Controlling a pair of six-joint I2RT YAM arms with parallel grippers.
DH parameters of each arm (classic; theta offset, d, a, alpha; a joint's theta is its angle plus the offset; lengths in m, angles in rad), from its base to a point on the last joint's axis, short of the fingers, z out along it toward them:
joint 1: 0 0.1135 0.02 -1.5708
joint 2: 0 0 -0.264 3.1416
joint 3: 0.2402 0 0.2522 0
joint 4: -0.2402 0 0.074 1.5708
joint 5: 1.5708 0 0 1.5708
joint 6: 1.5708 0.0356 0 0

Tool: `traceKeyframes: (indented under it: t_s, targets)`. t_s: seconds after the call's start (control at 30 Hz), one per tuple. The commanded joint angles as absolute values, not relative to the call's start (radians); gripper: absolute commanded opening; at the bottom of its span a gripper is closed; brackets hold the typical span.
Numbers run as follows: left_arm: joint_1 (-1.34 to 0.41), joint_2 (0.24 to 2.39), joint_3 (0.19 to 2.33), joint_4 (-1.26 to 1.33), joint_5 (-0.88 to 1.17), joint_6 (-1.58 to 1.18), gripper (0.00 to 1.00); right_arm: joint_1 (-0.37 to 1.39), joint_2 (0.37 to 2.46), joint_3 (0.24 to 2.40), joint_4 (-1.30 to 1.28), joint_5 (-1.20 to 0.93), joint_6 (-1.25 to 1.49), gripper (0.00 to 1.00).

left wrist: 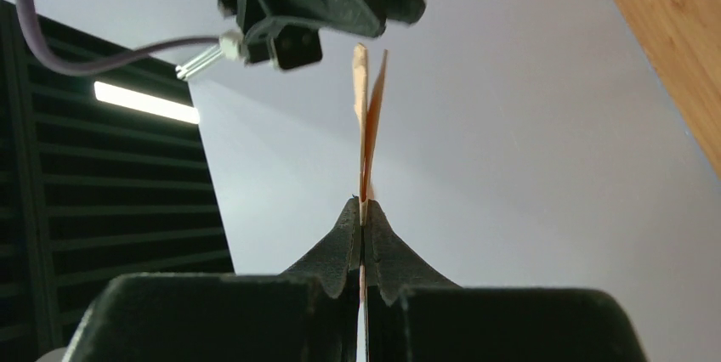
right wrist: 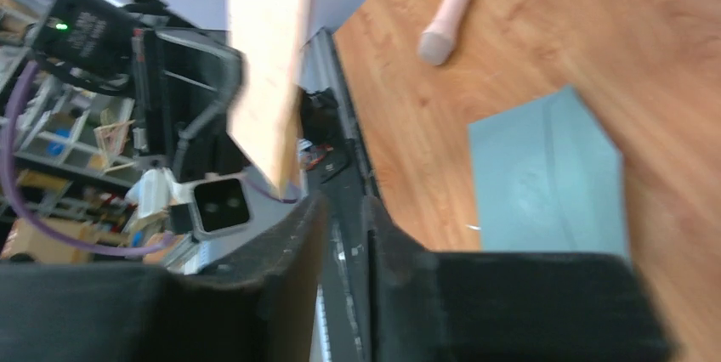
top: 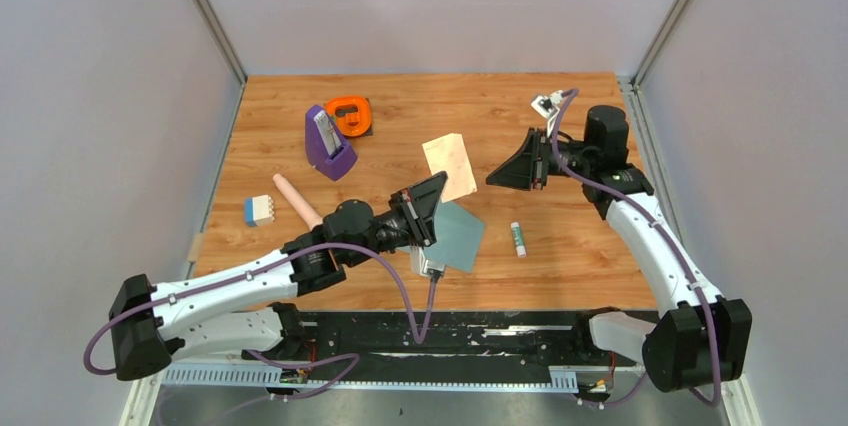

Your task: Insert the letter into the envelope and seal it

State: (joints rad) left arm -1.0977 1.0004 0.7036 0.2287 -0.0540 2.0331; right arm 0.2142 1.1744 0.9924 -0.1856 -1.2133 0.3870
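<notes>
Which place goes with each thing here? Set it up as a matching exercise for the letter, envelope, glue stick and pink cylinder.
Things:
1. letter
2. envelope
3. glue stick
4. pink cylinder

Places:
A. lying on the table just right of the envelope
B. pinched in the left fingers, lifted off the table
C. lying beside the blue and white block
D. flat on the table by the left arm's wrist

Pairs: 1-B, 2-D, 3-A, 4-C
</notes>
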Motion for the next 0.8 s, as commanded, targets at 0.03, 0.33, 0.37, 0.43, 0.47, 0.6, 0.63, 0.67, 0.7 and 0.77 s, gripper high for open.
traceKeyframes:
  t_s: [0.03, 0.33, 0.37, 0.43, 0.47, 0.6, 0.63, 0.67, 0.7, 0.77]
  targets:
    - [-1.095, 0.951, 0.712, 0.288, -0.06, 2.173, 0.0, 0.15, 1.16, 0.991, -0.197, -1.223, 0.318, 0.5]
    - [-1.095, 0.953, 0.701, 0.287, -0.029, 2.191, 0.0, 0.212, 1.167, 1.068, -0.073, -1.216, 0.439, 0.94]
    - [-1.095, 0.953, 0.701, 0.286, -0.029, 2.192, 0.0, 0.219, 1.172, 1.069, -0.035, -1.217, 0.468, 0.99]
    - [-1.094, 0.953, 0.701, 0.284, -0.024, 2.194, 0.0, 0.232, 1.188, 1.079, 0.027, -1.211, 0.502, 1.0]
    - [-1.095, 0.951, 0.702, 0.283, -0.02, 2.195, 0.0, 0.241, 1.2, 1.091, 0.03, -1.197, 0.508, 1.0]
    - [-1.095, 0.953, 0.704, 0.283, -0.01, 2.202, 0.0, 0.289, 1.272, 1.143, 0.067, -1.165, 0.545, 0.95]
    - [-1.096, 0.954, 0.704, 0.284, -0.01, 2.202, 0.0, 0.302, 1.292, 1.159, 0.075, -1.169, 0.557, 0.9]
    - [-1.095, 0.956, 0.704, 0.287, -0.009, 2.203, 0.0, 0.319, 1.308, 1.176, 0.079, -1.178, 0.563, 0.83]
    - [-1.095, 0.957, 0.704, 0.288, -0.01, 2.202, 0.0, 0.33, 1.321, 1.191, 0.08, -1.189, 0.568, 0.77]
    - [-1.094, 0.959, 0.702, 0.294, -0.011, 2.203, 0.0, 0.341, 1.338, 1.207, 0.081, -1.211, 0.578, 0.62]
